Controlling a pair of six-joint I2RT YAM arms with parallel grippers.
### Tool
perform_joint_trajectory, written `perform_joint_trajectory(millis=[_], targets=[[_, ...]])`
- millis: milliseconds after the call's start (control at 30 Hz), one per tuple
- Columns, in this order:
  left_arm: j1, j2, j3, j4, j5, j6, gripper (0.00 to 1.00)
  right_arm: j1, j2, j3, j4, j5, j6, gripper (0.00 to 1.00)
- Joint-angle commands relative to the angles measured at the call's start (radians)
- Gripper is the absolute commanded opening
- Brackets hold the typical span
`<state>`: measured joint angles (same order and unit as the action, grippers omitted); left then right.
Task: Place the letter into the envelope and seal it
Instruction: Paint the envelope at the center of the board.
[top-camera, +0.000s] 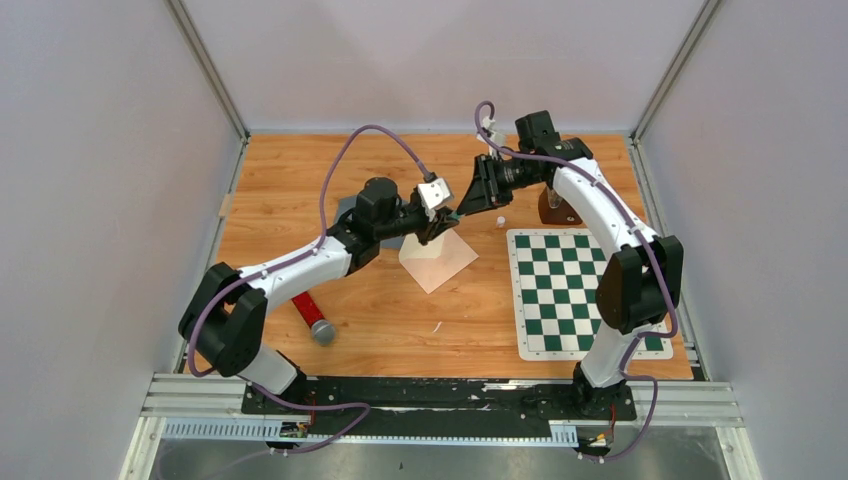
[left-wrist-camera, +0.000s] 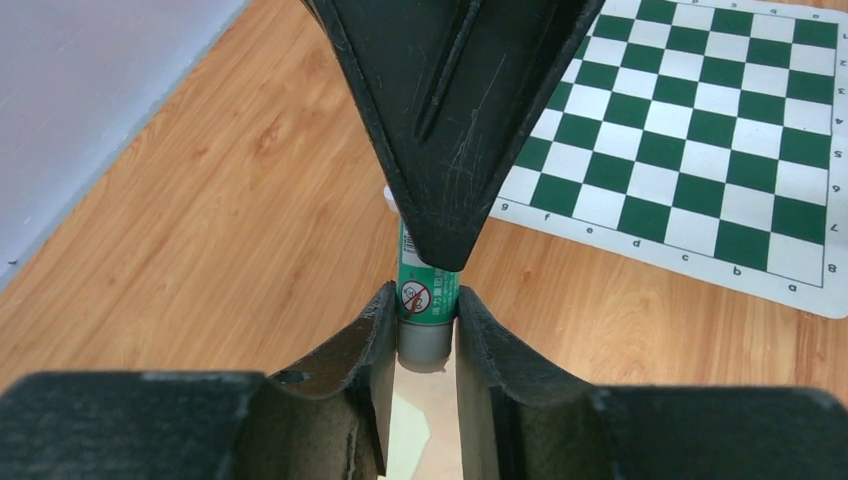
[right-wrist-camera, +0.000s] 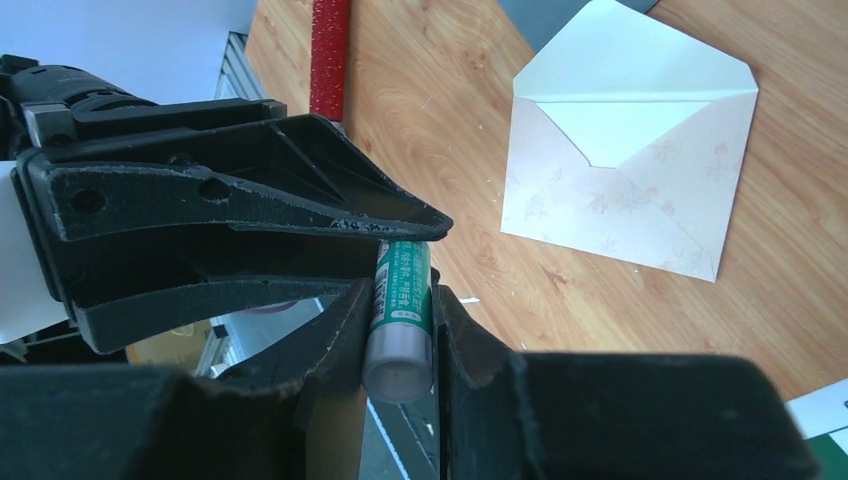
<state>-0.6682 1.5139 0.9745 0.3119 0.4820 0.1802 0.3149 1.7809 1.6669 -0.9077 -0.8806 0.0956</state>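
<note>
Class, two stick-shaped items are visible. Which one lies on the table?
The red stick with the grey end; the green glue stick is clamped aloft by the left gripper and right gripper.

The glue stick (right-wrist-camera: 402, 290) has a green label with white print and a small red-and-white round sign; both its ends are grey. The envelope (right-wrist-camera: 640, 190) is cream-white, with a faint pink floral print across its body. On the right, the chess mat (top-camera: 580, 290) shows green and white checks inside a white border. The table (top-camera: 290, 200) is orange-brown wood grain. At the near left lies a glittery red cylinder (top-camera: 308, 312) with a grey tip. The left gripper (left-wrist-camera: 425, 300) and right gripper (right-wrist-camera: 400, 292) are black. The left arm (top-camera: 300, 262) and right arm (top-camera: 600, 205) are white with black joints and carry purple cables (top-camera: 340, 160).
</note>
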Motion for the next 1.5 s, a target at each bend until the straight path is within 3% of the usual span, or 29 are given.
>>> perform_joint_trajectory(millis=[0,33,133,233,367,767,967,1200,1467], targets=[[0.004,-0.029,0.029,-0.031,-0.078,-0.011,0.39,0.017,0.000,0.017,-0.015,0.104,-0.102,0.00],[0.013,-0.048,0.017,-0.056,-0.076,-0.009,0.43,0.022,-0.001,0.019,-0.027,0.151,-0.141,0.00],[0.090,-0.103,-0.077,-0.074,-0.007,-0.061,0.41,0.051,0.006,0.016,-0.070,0.267,-0.235,0.00],[0.164,-0.105,-0.131,-0.093,0.139,-0.151,0.20,0.108,0.018,-0.005,-0.095,0.369,-0.322,0.00],[0.195,-0.102,-0.226,-0.035,0.269,-0.203,0.00,0.184,0.036,-0.021,-0.097,0.480,-0.367,0.00],[0.226,0.032,-0.334,0.150,0.296,-0.384,0.00,0.291,0.119,0.021,-0.051,0.660,-0.423,0.00],[0.272,0.227,-0.309,0.285,0.434,-0.595,0.00,0.294,0.155,0.021,-0.050,0.662,-0.420,0.00],[0.300,0.390,-0.270,0.473,0.415,-0.804,0.00,0.307,0.211,0.068,-0.054,0.639,-0.420,0.00],[0.304,0.436,-0.256,0.435,0.387,-0.820,0.00,0.336,0.274,0.114,-0.071,0.605,-0.415,0.00]])
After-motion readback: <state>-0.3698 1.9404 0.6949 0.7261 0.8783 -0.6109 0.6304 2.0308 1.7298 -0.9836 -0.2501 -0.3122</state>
